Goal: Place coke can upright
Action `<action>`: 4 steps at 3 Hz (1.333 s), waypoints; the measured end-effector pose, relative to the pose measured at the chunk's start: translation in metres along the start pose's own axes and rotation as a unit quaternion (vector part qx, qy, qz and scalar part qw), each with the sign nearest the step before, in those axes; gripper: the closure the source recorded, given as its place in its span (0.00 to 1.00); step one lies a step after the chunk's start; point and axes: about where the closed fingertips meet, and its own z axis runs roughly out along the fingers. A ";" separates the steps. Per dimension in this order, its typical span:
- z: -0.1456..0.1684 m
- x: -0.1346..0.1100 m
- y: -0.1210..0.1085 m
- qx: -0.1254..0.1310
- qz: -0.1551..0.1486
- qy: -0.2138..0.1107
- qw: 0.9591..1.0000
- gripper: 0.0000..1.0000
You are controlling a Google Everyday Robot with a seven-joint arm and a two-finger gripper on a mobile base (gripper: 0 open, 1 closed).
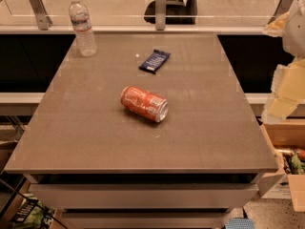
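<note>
Coke can [144, 103] sideways; end effector [285, 92] half-offscreen right

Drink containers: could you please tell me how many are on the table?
2. The coke can lies on its side in the middle of the table; the water bottle stands at its far-left corner. The gripper hovers beyond its right edge. None appears hidden.

Bottle [82, 25]: you see it upright, far left corner of the counter [86, 137].
Packet [155, 61]: dark blue, flat, far centre, well apart from the bottle.
Box [285, 133]: cardboard, open, right of the counter.
</note>
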 end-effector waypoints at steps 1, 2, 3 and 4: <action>0.000 0.000 0.000 0.001 0.000 0.000 1.000 0.00; -0.005 -0.011 0.006 0.002 0.007 -0.016 1.000 0.00; -0.009 -0.026 0.016 0.004 0.021 -0.026 0.999 0.00; -0.012 -0.040 0.022 0.017 0.049 -0.051 0.997 0.00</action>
